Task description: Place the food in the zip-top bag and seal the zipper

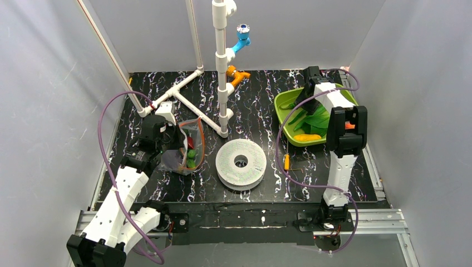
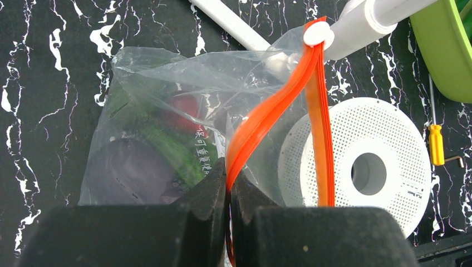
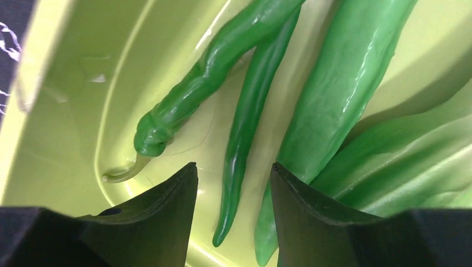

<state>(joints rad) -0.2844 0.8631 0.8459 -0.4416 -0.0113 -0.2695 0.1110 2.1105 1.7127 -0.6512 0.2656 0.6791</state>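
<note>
The clear zip-top bag [image 1: 188, 149] lies left of centre and holds a purple eggplant [image 2: 119, 169], a green piece [image 2: 178, 146] and a red pepper [image 2: 186, 105]. My left gripper [image 2: 229, 169] is shut on the orange-red zipper [image 2: 267, 114] at the bag's near end; it also shows in the top view [image 1: 177, 140]. The zipper's two strips stand apart, with a white slider [image 2: 318, 34] at the far end. My right gripper [image 3: 234, 165] is open, low inside the lime-green tray [image 1: 284, 103], and straddles the tip of a thin green pepper [image 3: 247, 122]. Other green peppers [image 3: 339, 83] and a bok choy leaf [image 3: 423, 161] lie beside it.
A yellow banana [image 1: 307, 137] lies at the tray's near edge. A white perforated spool [image 1: 240, 163] sits mid-table, with a small yellow-handled screwdriver [image 1: 286, 162] to its right. A white pipe frame [image 1: 189, 103] stands behind the bag. Grey walls close in both sides.
</note>
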